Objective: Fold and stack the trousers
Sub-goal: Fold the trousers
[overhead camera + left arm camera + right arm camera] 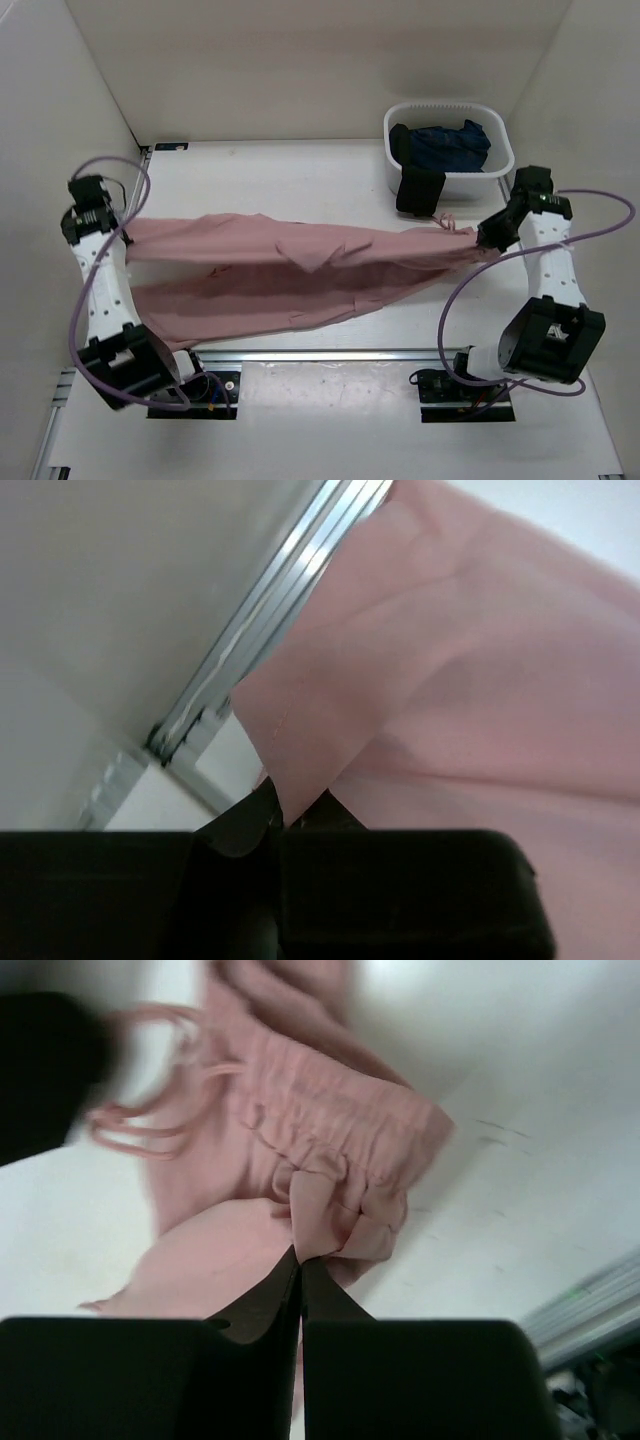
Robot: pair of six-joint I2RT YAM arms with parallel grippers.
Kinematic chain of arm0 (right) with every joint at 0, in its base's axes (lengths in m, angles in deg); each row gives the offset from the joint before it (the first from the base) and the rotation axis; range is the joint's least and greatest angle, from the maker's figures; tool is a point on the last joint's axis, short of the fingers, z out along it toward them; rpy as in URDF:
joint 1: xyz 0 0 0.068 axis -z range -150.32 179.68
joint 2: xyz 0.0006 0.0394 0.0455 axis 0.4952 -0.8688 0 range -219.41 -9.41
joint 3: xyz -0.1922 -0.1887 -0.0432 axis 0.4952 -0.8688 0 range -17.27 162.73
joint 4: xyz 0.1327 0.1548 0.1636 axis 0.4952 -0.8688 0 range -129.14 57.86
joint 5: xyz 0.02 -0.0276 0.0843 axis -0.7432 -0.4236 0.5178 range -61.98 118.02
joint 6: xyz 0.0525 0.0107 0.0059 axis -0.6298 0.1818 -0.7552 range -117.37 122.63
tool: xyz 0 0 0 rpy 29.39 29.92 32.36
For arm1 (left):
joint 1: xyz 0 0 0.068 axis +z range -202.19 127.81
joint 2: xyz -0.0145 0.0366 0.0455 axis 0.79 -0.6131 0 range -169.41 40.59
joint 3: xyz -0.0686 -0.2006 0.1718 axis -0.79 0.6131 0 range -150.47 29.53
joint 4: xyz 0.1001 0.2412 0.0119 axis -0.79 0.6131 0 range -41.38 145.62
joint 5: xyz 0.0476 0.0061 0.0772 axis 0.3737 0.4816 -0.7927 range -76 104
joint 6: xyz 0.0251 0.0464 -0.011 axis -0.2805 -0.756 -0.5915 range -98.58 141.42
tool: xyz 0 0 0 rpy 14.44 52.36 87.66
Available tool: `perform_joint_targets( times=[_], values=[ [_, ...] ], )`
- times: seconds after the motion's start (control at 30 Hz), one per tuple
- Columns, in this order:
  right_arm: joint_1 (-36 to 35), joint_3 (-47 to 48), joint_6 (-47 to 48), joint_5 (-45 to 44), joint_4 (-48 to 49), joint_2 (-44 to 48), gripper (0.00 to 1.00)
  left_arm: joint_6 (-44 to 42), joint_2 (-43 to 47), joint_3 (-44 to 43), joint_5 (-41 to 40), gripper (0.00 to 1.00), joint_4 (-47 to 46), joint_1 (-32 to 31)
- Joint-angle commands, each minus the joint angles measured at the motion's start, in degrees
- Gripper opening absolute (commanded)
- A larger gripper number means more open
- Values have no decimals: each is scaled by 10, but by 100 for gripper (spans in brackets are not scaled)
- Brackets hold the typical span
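Over table (300,170), trousers (300,262) (taut) between grippers (281,818) (300,1262)

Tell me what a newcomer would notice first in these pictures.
The dusty-pink trousers are stretched across the table, held between the left pincer at a leg end and the right pincer at the gathered waistband. At the far right, a white basket holds a dark blue garment, with a black garment draped over its rim.

A: Count of trousers (290,265)?
B: One pair, pink.
A: Other clothes?
B: Two: one dark blue garment (450,145), one black garment (418,190).
A: Containers?
B: One basket (445,106), far right corner of the table (300,170).
A: Grippers?
B: Two: left gripper (127,236), right gripper (482,232).
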Motion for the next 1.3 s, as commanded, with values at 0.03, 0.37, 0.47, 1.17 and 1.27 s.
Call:
perform_joint_targets(
  times=[0.03, 0.37, 0.47, 1.17, 1.27],
  values=[
    [52, -84, 23, -93, 27, 15, 0, -14, 62, 188, -127, 14, -9, 31],
    [112, -147, 60, -107, 57, -49, 0, -14, 74, 387, -172, 14, 15, 43],
    [117, -137, 65, -107, 57, -68, 0, -14, 74, 407, -177, 14, 15, 43],
    [-142, -84, 54, -152, 86, -52, 11, -14, -42, 223, -104, 77, 128, -88],
    [-142, -110, 9, -122, 125, -97, 1, -14, -48, 336, -120, 65, 67, -145]
  ],
)
